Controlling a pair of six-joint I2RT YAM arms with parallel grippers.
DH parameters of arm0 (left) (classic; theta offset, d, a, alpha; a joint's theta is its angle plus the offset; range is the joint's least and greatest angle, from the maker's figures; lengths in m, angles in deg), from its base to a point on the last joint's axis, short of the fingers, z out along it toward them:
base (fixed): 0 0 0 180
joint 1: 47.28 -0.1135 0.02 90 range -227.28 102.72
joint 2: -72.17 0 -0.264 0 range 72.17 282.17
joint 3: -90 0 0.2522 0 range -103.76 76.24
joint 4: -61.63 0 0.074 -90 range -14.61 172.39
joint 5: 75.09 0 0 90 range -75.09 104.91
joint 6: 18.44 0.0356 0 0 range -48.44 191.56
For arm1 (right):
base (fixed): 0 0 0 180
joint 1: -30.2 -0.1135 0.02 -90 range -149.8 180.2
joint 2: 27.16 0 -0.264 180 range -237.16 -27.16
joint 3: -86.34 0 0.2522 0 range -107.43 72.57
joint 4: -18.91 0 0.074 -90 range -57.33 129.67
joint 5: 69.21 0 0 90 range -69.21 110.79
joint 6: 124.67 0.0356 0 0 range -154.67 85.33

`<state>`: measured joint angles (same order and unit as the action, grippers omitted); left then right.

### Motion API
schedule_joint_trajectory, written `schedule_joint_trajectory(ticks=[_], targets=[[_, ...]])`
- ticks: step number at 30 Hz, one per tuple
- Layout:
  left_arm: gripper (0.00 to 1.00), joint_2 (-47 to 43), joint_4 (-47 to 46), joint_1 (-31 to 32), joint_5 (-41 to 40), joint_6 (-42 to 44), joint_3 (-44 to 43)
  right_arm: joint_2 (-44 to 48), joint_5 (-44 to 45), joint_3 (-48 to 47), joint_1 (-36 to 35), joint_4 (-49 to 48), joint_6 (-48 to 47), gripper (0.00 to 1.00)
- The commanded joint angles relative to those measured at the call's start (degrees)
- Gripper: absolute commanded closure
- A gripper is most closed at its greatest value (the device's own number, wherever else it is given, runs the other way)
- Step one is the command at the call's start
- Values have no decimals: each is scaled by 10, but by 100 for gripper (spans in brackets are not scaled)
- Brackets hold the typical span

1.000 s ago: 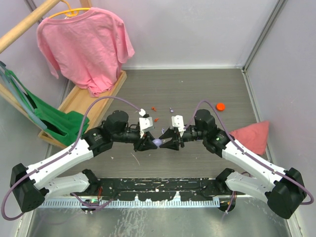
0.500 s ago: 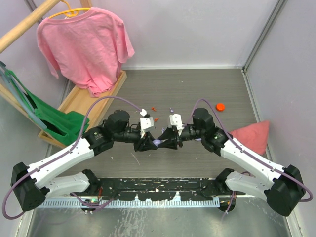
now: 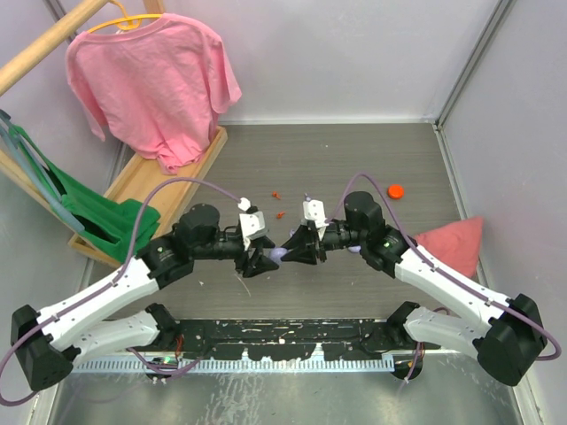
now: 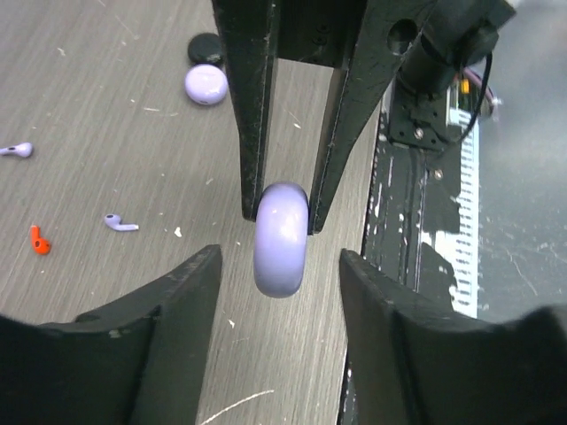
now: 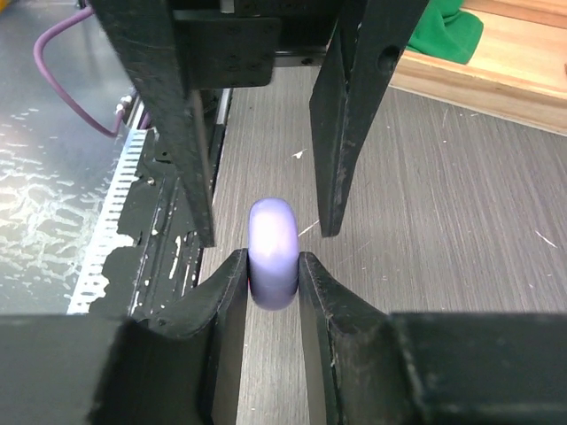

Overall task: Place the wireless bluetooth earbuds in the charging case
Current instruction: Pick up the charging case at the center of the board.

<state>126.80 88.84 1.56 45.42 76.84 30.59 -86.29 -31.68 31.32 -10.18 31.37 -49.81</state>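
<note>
My right gripper (image 5: 273, 270) is shut on a lilac round disc (image 5: 272, 228), held on edge above the table; it also shows in the top view (image 3: 277, 255). My left gripper (image 4: 279, 261) is open, its fingertips standing on either side of the disc (image 4: 281, 239) without touching it. The two grippers (image 3: 257, 259) (image 3: 290, 252) face each other at the table's middle. A small round black puck, the charging case (image 4: 205, 48), lies on the table beyond, partly behind the right gripper's finger. No black earbuds are in view.
A second lilac disc (image 4: 205, 85) lies beside the black puck. Lilac earbud-shaped scraps (image 4: 120, 222) (image 4: 16, 150) and a red scrap (image 4: 37, 240) lie nearby. An orange disc (image 3: 396, 189), pink cloth (image 3: 452, 243), pink shirt (image 3: 151, 80) and green cloth (image 3: 97, 217) lie around.
My left gripper has drawn back to the left and now stands open around the lilac disc. My right gripper has shifted slightly left and closed on the disc.
</note>
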Motion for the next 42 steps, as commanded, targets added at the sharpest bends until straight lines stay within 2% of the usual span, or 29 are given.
schedule_joint_trajectory(ticks=[1,9,13,19,28,42], targets=[[38,-54,-103,-1,-53,-19,40,19,17,-11,-1,-75,42,98],[24,-161,-287,-1,-114,-57,161,41,46,64,0,-314,173,99],[24,-180,-340,-1,-136,-82,189,40,58,94,0,-410,230,99],[26,-163,-403,-2,-138,-124,204,32,65,128,0,-530,291,99],[39,-126,-483,-2,-107,-178,215,20,77,150,-1,-606,339,99],[58,-83,-585,-45,-22,-268,223,10,84,162,-1,-618,344,99]])
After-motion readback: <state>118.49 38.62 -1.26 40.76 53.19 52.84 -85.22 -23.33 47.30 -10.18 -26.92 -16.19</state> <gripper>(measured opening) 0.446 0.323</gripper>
